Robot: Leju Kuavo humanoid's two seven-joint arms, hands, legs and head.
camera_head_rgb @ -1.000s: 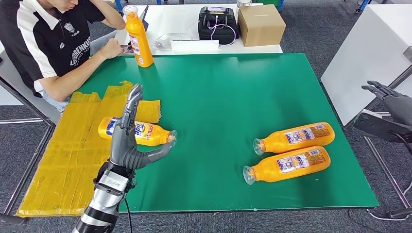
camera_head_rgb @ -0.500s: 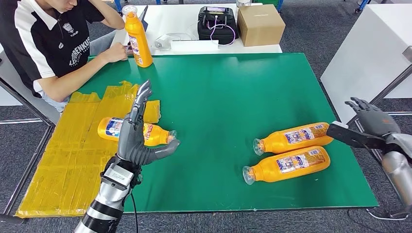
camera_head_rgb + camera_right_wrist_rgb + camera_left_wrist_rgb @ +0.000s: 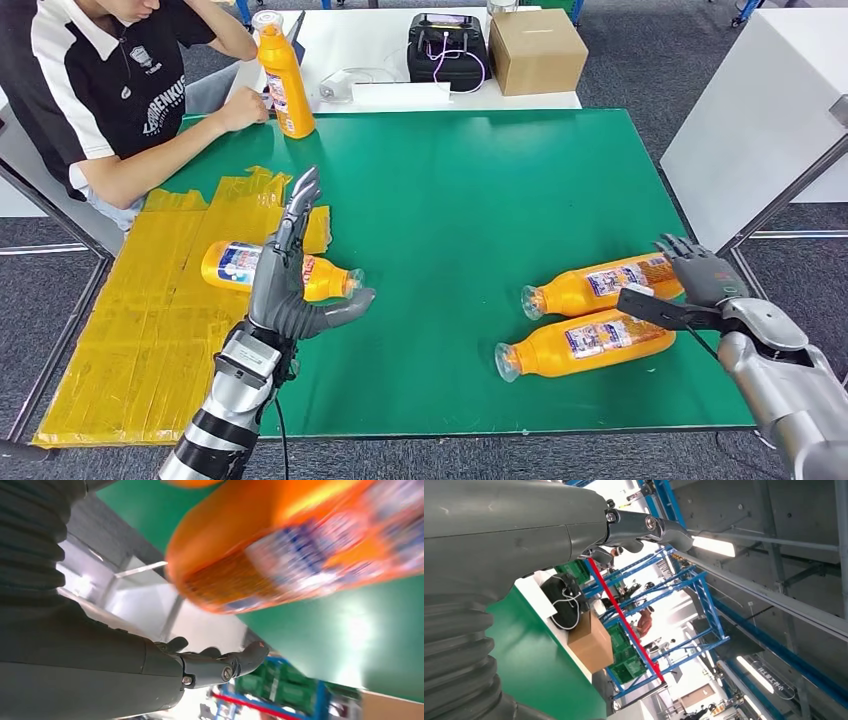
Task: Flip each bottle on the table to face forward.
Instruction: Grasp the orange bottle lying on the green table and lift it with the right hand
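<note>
Three orange bottles lie on the green table. One bottle rests on the yellow tape, its cap pointing right. My left hand stands open in front of it, fingers up, thumb out near its cap. At the right lie an upper bottle and a lower bottle, caps to the left. My right hand hovers open at their base ends, wrist camera mount across the lower bottle's end. The upper bottle looms blurred in the right wrist view. A fourth bottle stands upright at the far left.
A person sits at the far left corner, a hand next to the standing bottle. Yellow tape covers the table's left part. A cardboard box and a black device sit on the white table behind. A white table stands right.
My right hand has swung in from the right edge to the base ends of the two right bottles; the lower one has shifted slightly left. My left hand has edged forward and right.
</note>
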